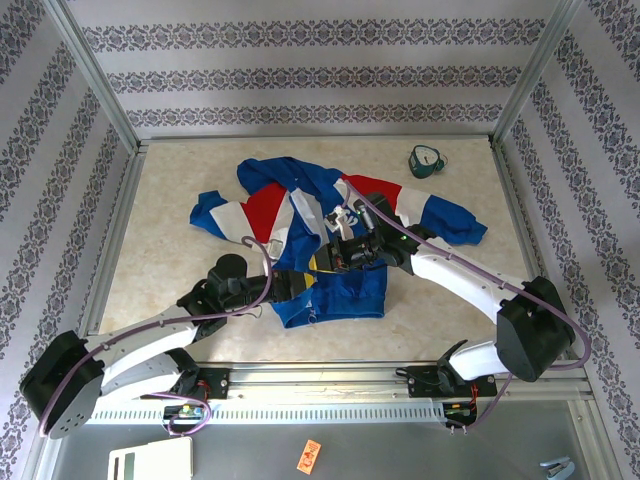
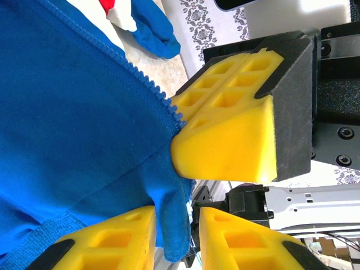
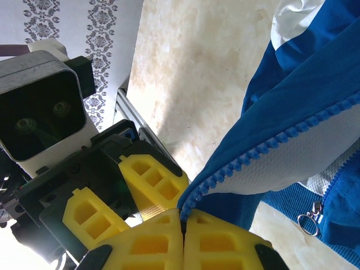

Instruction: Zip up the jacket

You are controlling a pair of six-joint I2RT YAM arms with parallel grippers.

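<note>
The jacket point(image 1: 335, 215) lies spread in the middle of the table, blue with red and white panels, its front unzipped. My right gripper point(image 1: 333, 260) sits over the lower front. In the right wrist view it point(image 3: 183, 216) is shut on the toothed zipper edge point(image 3: 270, 147), and a metal zipper pull point(image 3: 308, 222) hangs at the lower right. My left gripper point(image 1: 300, 285) is at the hem beside it. In the left wrist view its jaws point(image 2: 177, 216) stand apart with a hanging fold of blue fabric point(image 2: 171, 230) between them, touching one finger only.
A small green object point(image 1: 427, 160) stands at the back right of the table. Metal rails point(image 1: 320, 385) edge the table's front and sides. The right gripper's yellow finger point(image 2: 225, 135) crowds close above my left jaws.
</note>
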